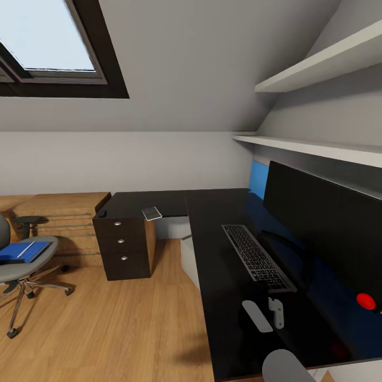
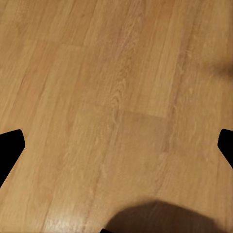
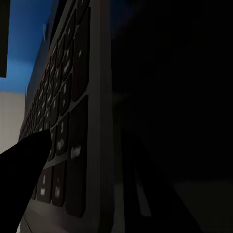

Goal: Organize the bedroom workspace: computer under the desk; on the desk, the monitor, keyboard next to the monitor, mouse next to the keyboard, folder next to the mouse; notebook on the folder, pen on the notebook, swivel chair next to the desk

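Black-keyed keyboard (image 1: 258,256) lies on the glossy table (image 1: 212,276) before the monitor (image 1: 323,223). Our right claw (image 1: 265,313) sits at its near end; we cannot tell its opening. We should nudge gently, keeping the keyboard flat.

keyboard (image 1: 258,257) on desk (image 1: 223,297) before monitor (image 1: 323,228), folder (image 1: 24,251) on swivel chair (image 1: 21,265) — far left

Left fingers (image 2: 10,148) — wide apart
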Robot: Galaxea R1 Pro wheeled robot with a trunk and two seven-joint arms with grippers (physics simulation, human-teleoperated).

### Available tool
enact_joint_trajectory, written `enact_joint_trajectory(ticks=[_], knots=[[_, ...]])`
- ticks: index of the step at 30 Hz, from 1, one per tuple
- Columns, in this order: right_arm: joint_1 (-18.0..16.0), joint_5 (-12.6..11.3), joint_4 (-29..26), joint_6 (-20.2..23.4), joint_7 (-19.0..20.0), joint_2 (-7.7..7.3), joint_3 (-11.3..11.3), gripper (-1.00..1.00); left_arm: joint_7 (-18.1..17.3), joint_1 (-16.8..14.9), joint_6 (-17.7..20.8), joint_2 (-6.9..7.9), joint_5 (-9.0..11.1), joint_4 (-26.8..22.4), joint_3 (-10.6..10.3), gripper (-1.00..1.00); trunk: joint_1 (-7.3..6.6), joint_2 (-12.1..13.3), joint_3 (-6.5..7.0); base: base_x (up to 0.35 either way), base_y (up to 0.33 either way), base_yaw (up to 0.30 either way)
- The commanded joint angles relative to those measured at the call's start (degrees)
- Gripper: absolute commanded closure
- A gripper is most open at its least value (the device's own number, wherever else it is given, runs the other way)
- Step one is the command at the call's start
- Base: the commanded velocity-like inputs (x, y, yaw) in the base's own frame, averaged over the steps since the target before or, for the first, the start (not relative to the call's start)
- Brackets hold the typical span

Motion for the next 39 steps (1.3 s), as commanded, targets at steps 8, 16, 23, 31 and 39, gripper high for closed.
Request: enact_joint_trajectory(ticks=[8, 16, 23, 31, 39], knots=[[-0.03, 0.07, -0.08, 0.18, -0.21, 0.04, -0.12, 1.0, 0.28, -0.05, -0.22, 0.01, 0.43, -0.02, -0.49, -1.0, 0.0, -0.04, -0.07, 0.0, 0.0, 0.0], [-0.03, 0.01, -0.15, 0.41, -0.42, 0.04, -0.12, -1.0, 0.28, -0.05, -0.22, 0.01, 0.45, -0.02, -0.49, -1.0, 0.0, -0.04, -0.07, 0.0, 0.0, 0.0], [-0.03, 0.03, -0.16, 0.35, -0.88, 0.04, -0.18, -1.0, 0.28, -0.05, -0.22, 0.01, 0.47, -0.02, -0.49, -1.0, 0.0, -0.04, -0.07, 0.0, 0.0, 0.0], [-0.03, 0.05, -0.12, 0.37, -0.91, 0.04, -0.21, -1.0, 0.28, -0.05, -0.22, 0.01, 0.46, -0.02, -0.49, -1.0, 0.0, -0.04, -0.07, 0.0, 0.0, 0.0], [-0.03, 0.01, -0.08, 0.46, -0.91, 0.04, -0.13, -1.0, 0.28, -0.05, -0.22, -0.01, 0.43, -0.02, -0.52, -1.0, 0.0, -0.04, -0.07, -0.122, 0.0, 0.0]])
